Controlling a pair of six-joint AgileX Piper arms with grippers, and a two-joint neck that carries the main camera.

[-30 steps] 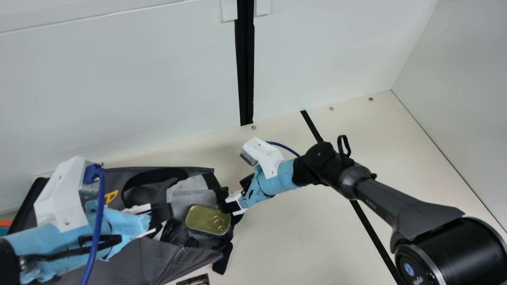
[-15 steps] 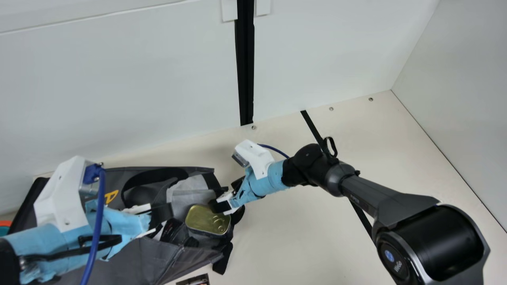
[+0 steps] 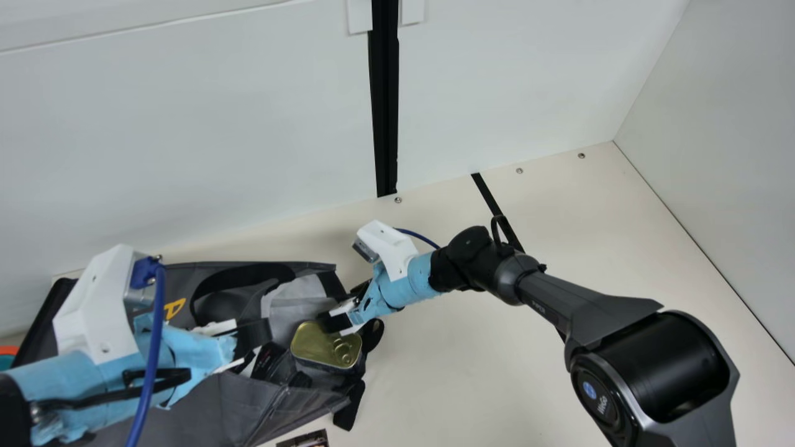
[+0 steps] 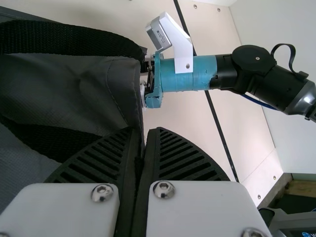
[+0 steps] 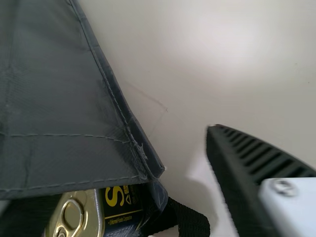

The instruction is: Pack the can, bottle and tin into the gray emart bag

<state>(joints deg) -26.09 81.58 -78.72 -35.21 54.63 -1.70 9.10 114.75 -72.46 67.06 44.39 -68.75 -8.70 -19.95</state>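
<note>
The tin (image 3: 310, 345) lies lid up at the mouth of the gray emart bag (image 3: 217, 403), by the bag's right-hand edge in the main view. Its long axis runs roughly crosswise to that edge, pull ring (image 3: 343, 352) outward. Expect a stiff, smooth, fairly dense load; grip the long side walls, clear of the ring. Right gripper (image 3: 328, 323): fingers wide apart. Left gripper (image 4: 143, 132): clamped on bag fabric.

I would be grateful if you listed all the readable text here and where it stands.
"S", yellow, on the side of the tin.
"WeGo", on the round joint of the right arm.
Too small or partly hidden: the tin's fine print and the yellow print on the gray bag.
</note>
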